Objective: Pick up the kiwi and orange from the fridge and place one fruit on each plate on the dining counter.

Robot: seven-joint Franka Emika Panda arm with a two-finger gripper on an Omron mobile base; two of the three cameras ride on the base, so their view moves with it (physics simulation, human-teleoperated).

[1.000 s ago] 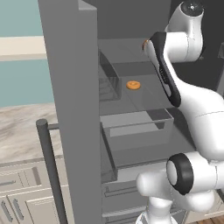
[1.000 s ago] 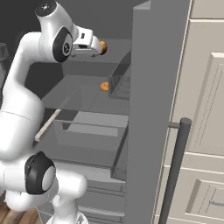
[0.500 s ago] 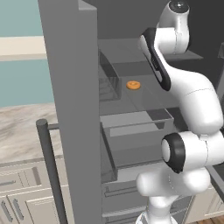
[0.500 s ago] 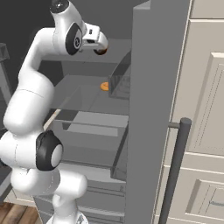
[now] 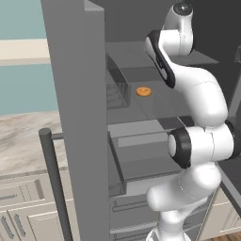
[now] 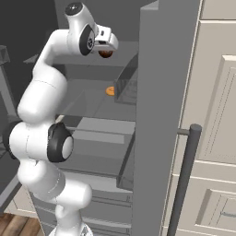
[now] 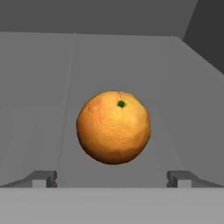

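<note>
One orange before open hand

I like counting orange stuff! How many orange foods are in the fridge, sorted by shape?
Round orange ball: 1
Flat orange disc: 1
Total: 2
</note>
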